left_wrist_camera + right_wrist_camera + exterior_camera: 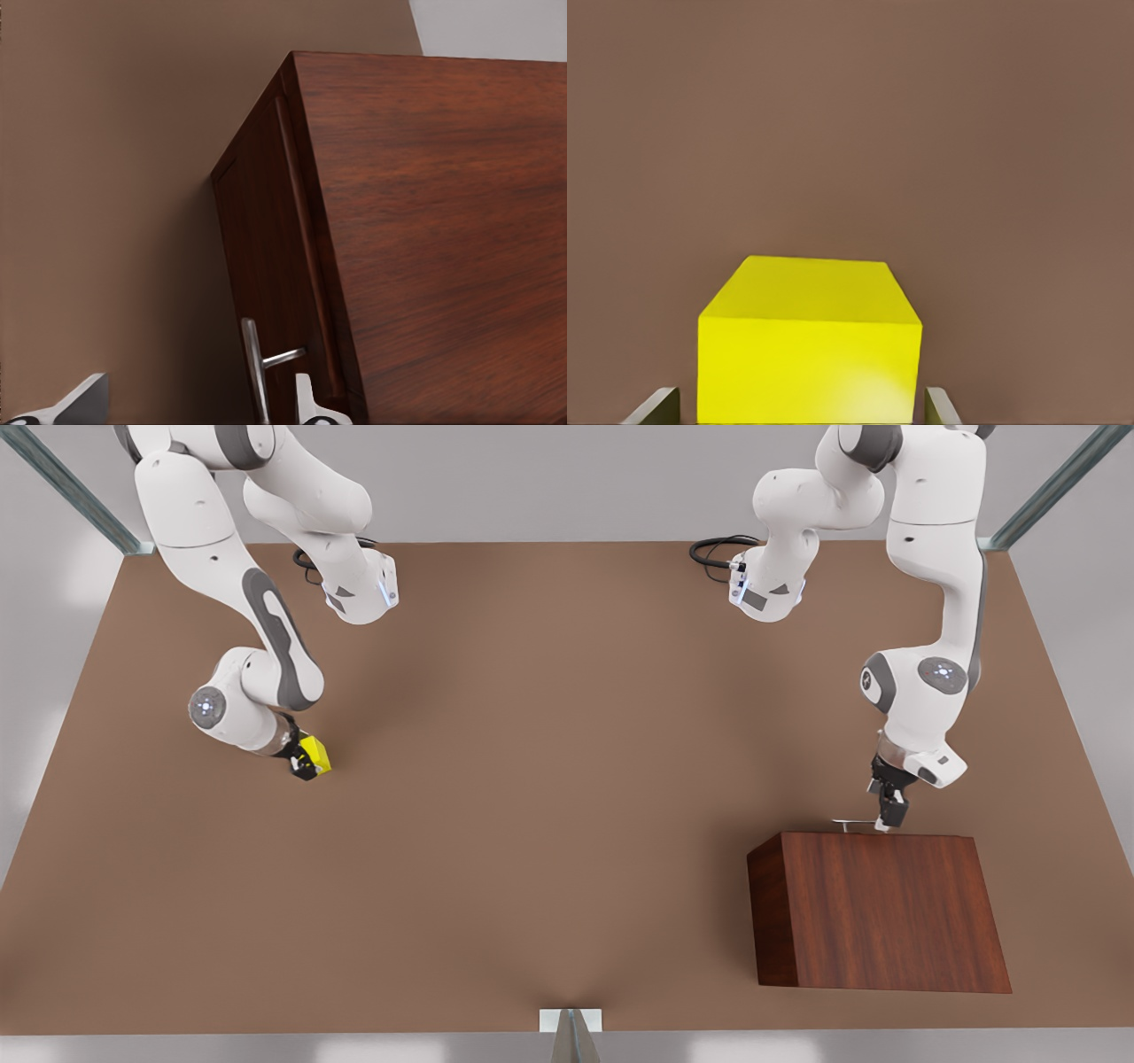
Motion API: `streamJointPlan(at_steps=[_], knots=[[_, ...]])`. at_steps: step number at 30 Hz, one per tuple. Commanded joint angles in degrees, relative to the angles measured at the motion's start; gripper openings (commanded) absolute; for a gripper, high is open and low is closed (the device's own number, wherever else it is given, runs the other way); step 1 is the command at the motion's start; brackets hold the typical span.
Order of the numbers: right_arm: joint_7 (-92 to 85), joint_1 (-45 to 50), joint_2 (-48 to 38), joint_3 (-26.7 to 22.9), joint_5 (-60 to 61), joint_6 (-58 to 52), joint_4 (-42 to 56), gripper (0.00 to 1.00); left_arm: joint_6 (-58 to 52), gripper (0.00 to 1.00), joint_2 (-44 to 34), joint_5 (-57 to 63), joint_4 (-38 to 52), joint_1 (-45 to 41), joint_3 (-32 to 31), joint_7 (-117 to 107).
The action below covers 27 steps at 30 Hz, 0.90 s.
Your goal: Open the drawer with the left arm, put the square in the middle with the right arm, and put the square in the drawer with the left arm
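At the front view's right, the left gripper (889,815) is seen lowered at the rear edge of the dark wood-grain cabinet (877,908), its fingers spread around the thin silver bar handle (255,367) of the drawer (266,266); in the left wrist view one fingertip is seen on each side of the bar, with a clear gap on the outer side, so the handle is straddled but not yet clamped, and the drawer front is judged to sit flush, unopened. At the front view's left, the yellow cube (314,754) is found low over or on the brown tabletop (549,797), well apart from the cabinet, with the right gripper (306,762) set about it; in the right wrist view (806,345) a fingertip is seen at each flank of the cube, just beside it, and whether it is actually pinched or lifted cannot be told. Several failures may be expected from here. If the pull is begun before the bar is firmly closed upon, the handle could be slipped off, or the light cabinet could be dragged across the table instead of the drawer being drawn out. If the cube is gripped off-centre, it could be twisted or dropped on the way to the middle, and a drop too near the cabinet could block the drawer's travel.
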Motion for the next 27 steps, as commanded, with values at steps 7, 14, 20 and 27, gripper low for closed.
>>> streamJointPlan(at_steps=[7, 14, 20, 27], knots=[[-0.7, -0.7, 2.7, -0.1, -0.4, 3.4, 0.1, 0.98, -0.1, 1.00, 0.2, 0.0, 0.0, -1.0, -0.3, 0.0], [-1.9, -1.9, 3.0, -0.2, -0.5, 3.5, 0.8, 0.75, -0.1, 1.00, 0.9, -0.5, 0.0, -1.1, -0.3, 0.0], [-2.2, -1.8, 2.9, -0.1, -0.5, 3.1, 0.7, 0.70, -1.0, 1.00, 0.7, -0.6, -0.4, -1.1, -0.3, -0.1], [-2.5, -1.2, -0.4, 0.4, -0.4, -14.8, 12.3, 0.70, -5.2, 1.00, -0.5, -0.7, -0.5, -1.0, -0.3, -0.2]])
